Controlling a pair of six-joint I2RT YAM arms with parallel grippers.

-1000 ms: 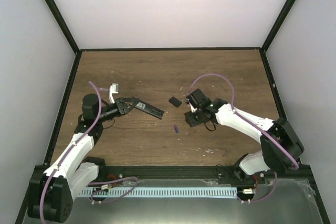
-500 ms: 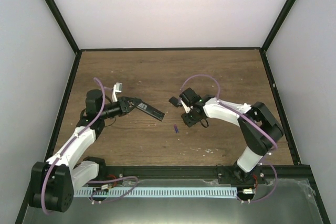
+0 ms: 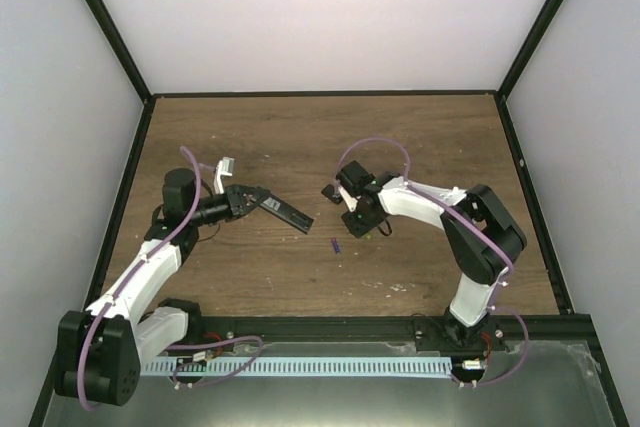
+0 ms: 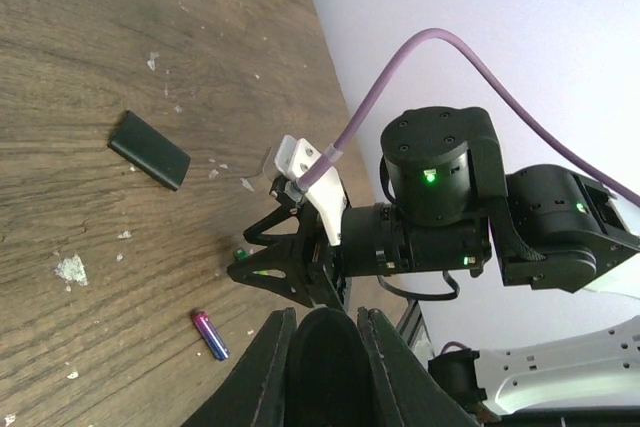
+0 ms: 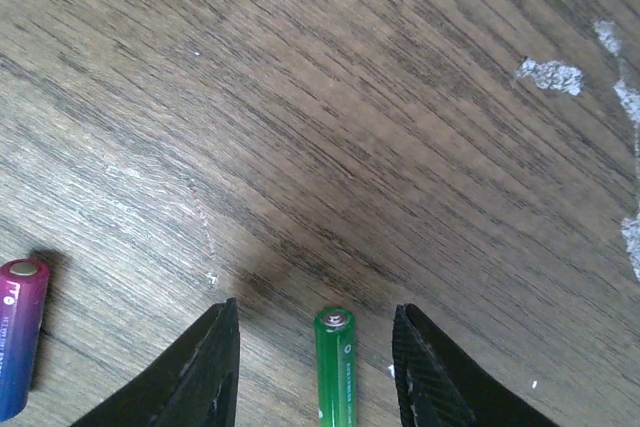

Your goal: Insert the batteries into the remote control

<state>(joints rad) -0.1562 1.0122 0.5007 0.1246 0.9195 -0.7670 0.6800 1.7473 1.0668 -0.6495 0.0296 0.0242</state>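
The left gripper, left of the middle of the brown wooden worktop, is clenched on one end of a slim black bar-shaped remote control, whose free end points toward the worktop's centre. The right gripper is at the centre, low over the wood with its jaws spread apart. In the right wrist view a small green battery, a short cylinder, lies on the wood between the two fingers, touching neither. A purple-blue battery lies just outside the fingers, toward the near edge. A small black flat rectangular piece lies just beyond the right gripper, toward the far edge. White specks dot the wood.
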